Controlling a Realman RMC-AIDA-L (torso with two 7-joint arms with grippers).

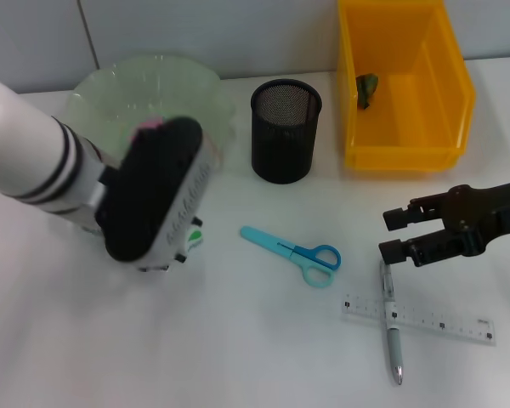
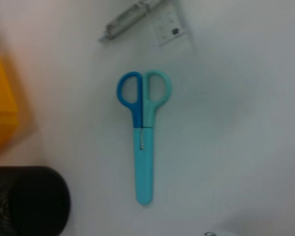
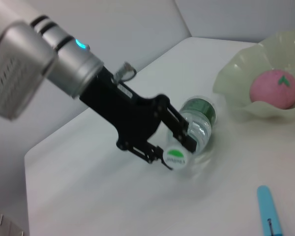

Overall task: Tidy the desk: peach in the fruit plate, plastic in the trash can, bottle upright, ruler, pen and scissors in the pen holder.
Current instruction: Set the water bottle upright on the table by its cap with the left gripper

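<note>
Left tool (image 3: 174, 145) low over the table (image 1: 238, 357), jaws clamped on the bottle (image 3: 194, 125) at its neck; bottle lies tilted, cap toward the table's near edge, just beside the plate (image 3: 236, 93) holding the peach (image 3: 274, 88). Scissors (image 1: 293, 252) flat mid-table, long axis diagonal, handles toward the ruler (image 1: 425, 319). Pen (image 1: 391, 319) crosses the ruler. Right tool (image 1: 393, 234) hovers above the pen's top, jaws spread.
</note>
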